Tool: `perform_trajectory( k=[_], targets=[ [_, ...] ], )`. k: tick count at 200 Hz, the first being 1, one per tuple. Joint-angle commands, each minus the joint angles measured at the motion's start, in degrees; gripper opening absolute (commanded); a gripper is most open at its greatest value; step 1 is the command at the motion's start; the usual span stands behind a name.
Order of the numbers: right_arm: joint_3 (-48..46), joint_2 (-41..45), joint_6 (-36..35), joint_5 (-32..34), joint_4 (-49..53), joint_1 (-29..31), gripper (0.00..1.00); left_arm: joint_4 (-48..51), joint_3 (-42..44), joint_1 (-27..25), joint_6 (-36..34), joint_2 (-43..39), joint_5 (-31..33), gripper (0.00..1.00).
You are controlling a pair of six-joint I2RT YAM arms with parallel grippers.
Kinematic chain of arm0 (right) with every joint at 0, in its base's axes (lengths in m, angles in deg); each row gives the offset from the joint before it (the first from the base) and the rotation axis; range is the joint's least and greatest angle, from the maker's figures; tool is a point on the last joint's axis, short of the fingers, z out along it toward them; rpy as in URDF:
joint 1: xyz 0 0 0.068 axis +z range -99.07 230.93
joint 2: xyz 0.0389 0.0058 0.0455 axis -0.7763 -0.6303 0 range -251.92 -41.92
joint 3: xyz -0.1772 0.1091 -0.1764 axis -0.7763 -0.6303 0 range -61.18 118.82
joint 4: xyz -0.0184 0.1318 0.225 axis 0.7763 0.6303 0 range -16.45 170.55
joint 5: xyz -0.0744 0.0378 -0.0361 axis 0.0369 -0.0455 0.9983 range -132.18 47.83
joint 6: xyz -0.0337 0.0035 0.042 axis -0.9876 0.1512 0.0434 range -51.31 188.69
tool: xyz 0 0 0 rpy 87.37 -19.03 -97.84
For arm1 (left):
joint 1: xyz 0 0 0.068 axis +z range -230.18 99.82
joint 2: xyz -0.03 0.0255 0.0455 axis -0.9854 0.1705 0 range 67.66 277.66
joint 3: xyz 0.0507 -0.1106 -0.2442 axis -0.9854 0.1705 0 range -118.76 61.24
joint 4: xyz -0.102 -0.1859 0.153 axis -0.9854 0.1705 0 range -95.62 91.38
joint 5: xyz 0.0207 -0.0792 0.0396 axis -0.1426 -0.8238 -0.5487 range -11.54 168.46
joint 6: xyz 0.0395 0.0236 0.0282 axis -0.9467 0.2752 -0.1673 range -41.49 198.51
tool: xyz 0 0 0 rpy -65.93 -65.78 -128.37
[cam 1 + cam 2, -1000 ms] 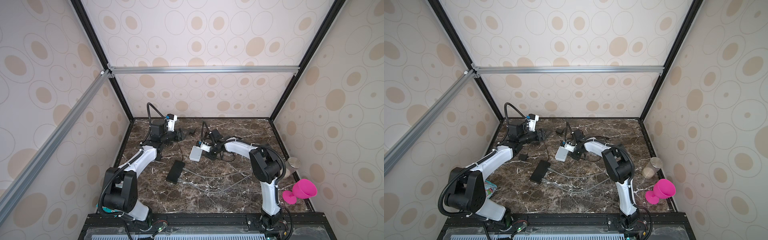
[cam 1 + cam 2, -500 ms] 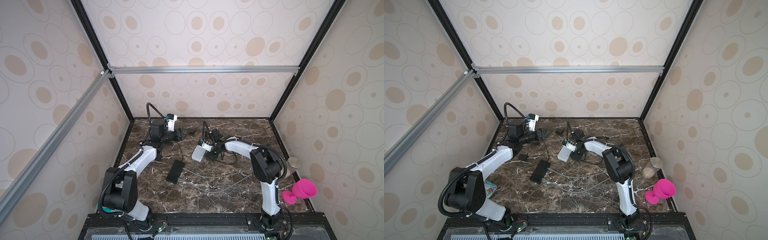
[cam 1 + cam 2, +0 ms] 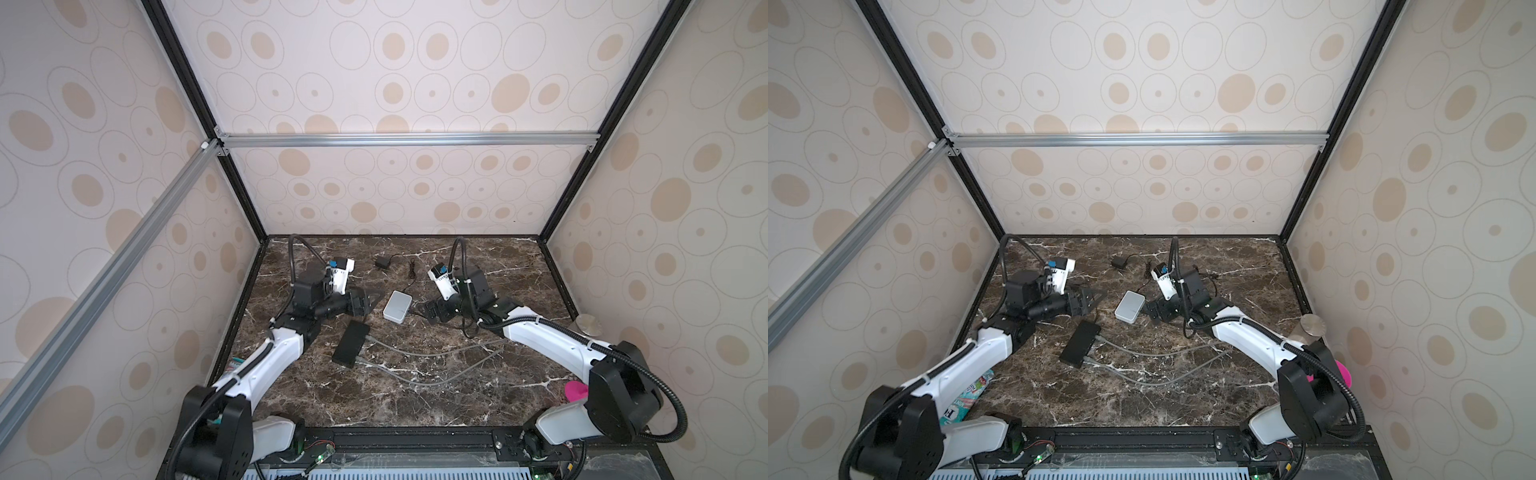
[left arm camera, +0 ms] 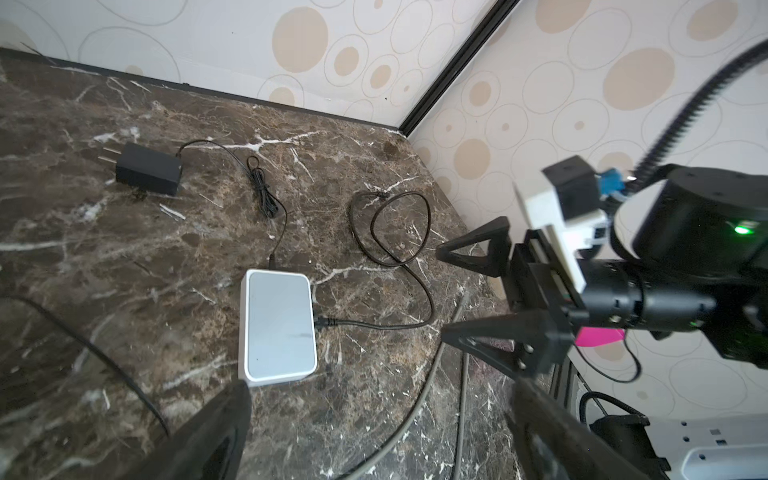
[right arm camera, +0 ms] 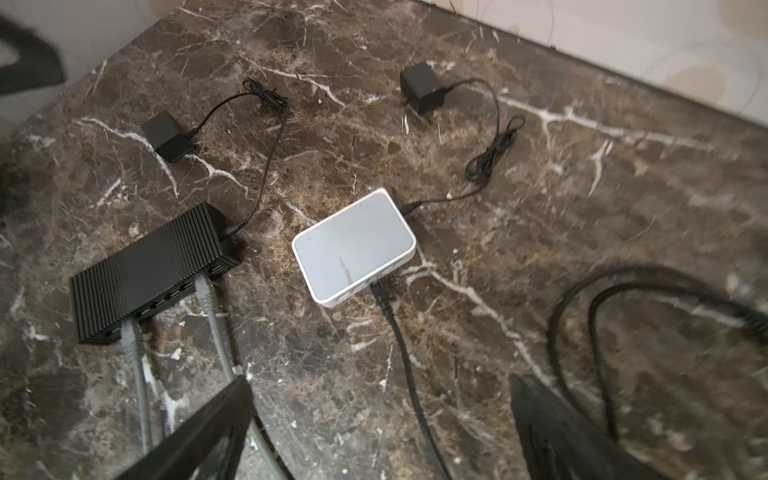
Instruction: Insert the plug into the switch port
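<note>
Judging insertion as done or nearly so: plug [image 5: 377, 289] sits socketed in white switch [image 5: 354, 245], on side facing right hand [image 4: 442, 291], black cable [image 5: 409, 374] trailing away from switch. Right hand just beside switch, jaws wide, nothing held. Left hand [image 3: 368, 303] on switch's opposite side, near but apart, wide open, empty. I cannot tell whether plug fully latched. Next move, as I read it: check seating; if proud, brace switch with left hand, press plug home with right.
</note>
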Motion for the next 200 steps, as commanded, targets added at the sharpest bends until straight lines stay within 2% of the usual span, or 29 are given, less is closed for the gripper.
perform_trajectory(
  k=[1, 22, 42, 74, 82, 95, 113, 130, 156, 173, 200],
  targets=[
    [-6.6, 2.6, 13.7, -1.6, -10.5, 1.3, 1.00, -0.4, 6.4, -1.2, 3.9, -8.3, 1.0, 0.98],
    [-11.1, 7.8, 15.6, 4.4, -13.7, 6.6, 1.00, 2.9, 12.0, -3.4, 5.5, -17.7, 5.7, 0.98],
    [-10.7, 10.7, 17.5, 11.1, -9.0, 12.6, 1.00, 4.3, 17.2, -4.6, 9.0, -25.8, 9.4, 0.98],
    [-7.6, 14.3, 17.4, 22.7, 0.3, 21.5, 1.00, 5.3, 23.3, -5.2, 14.2, -34.6, 10.7, 0.98],
    [-7.8, 15.4, 19.6, 24.2, 1.0, 21.9, 1.00, 6.3, 23.7, -5.4, 14.6, -36.3, 11.2, 0.98],
    [-10.0, 17.3, 27.4, 28.6, 1.7, 21.7, 1.00, 7.5, 24.1, -5.9, 15.5, -38.7, 12.4, 0.98],
    [-16.3, 19.1, 26.3, 22.5, -4.5, 19.9, 1.00, 8.2, 24.6, -6.1, 16.4, -40.8, 13.9, 0.98],
    [-22.3, 20.8, 26.9, 20.0, -10.0, 19.8, 1.00, 10.2, 24.4, -6.2, 16.2, -41.5, 17.1, 0.98],
    [-33.8, 23.7, 28.7, 17.8, -25.8, 19.8, 1.00, 13.0, 25.0, -6.4, 18.0, -40.9, 23.0, 0.98],
    [-36.1, 23.8, 30.2, 18.5, -27.9, 19.8, 1.00, 14.5, 25.4, -6.6, 18.9, -40.1, 26.7, 0.98],
    [-34.0, 18.8, 30.1, 14.2, -28.4, 19.9, 1.00, 14.1, 25.7, -7.1, 21.7, -38.3, 30.2, 0.98]
  ],
)
